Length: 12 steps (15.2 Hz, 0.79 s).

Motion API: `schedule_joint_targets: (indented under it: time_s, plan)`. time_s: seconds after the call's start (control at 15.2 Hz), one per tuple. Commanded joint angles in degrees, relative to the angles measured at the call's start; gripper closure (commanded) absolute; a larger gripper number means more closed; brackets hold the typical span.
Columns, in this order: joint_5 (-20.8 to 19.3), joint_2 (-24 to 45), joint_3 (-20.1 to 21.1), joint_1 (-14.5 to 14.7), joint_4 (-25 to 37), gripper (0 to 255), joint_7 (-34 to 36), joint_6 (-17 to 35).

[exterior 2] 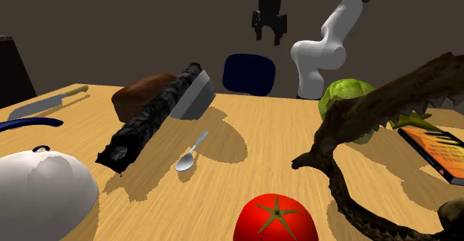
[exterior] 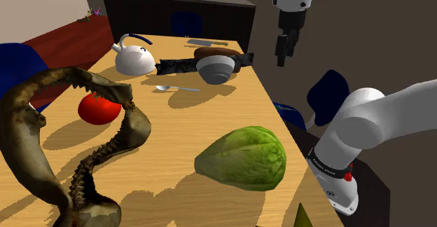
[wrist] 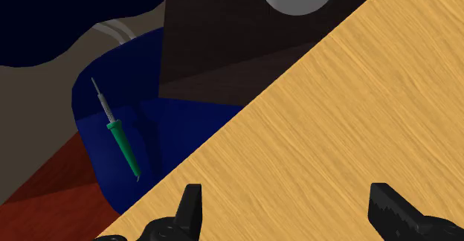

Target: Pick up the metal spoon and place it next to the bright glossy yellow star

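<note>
the all-black two-finger gripper hangs high over the table's edge, its fingers apart and holding nothing. the small shiny metal spoon lies flat on the light wooden table, at 8 o'clock from the round grey bowl in the shoulder view. best to descend over the thin handle with the fingers set across it, clear of the bowl.
</note>
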Motion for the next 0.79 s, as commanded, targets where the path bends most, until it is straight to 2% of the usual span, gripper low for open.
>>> schedule_joint_targets:
  time_s: [0.0, 0.73]
  plan:
    - [0.00, 0.00, 0.00, 0.00, 0.00, 0, 0.00, 0.00]
    - [-1.12, 24.50, 2.31, 2.37, 10.34, 0, -2.56, 13.26]
